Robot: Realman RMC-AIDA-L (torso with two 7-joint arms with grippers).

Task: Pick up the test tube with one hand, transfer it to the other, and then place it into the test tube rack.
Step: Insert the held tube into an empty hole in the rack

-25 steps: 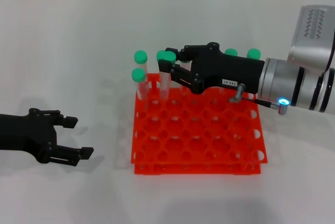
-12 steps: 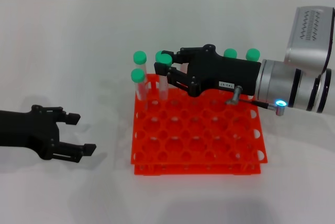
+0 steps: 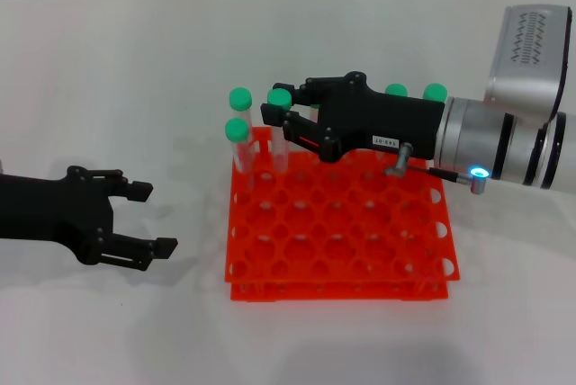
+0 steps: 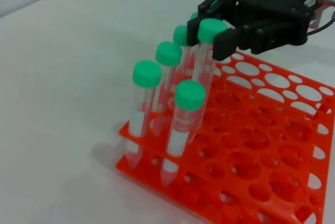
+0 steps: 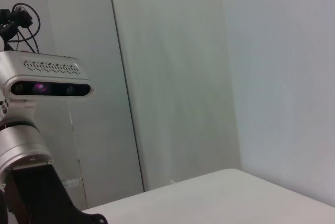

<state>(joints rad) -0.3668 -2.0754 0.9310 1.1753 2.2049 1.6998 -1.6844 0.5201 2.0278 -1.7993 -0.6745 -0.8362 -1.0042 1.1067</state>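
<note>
A white worktop carries a bright orange-red test tube rack, a square two-tier grid of round holes, standing a little right of centre. Most holes are bare; green-capped tubes stand along its far rows, with one tube nearer the left edge and another behind it.

The right tool, black with a small white label on its body, reaches in from the right over the far left part of the rack. In the left wrist view its fingers sit on either side of the green cap of the test tube, which stands slightly tilted with its lower end down in a rack hole. The fingers still grip the cap.

The left tool, plain black, hovers low over the bare worktop well to the left of the rack, its two fingers spread and holding nothing.

Judged from this layout, the step in hand is the last one, seating the tube in the rack. The next move seems to call for the right tool to part its fingers fully, then lift straight up so it does not knock the neighbouring caps.
</note>
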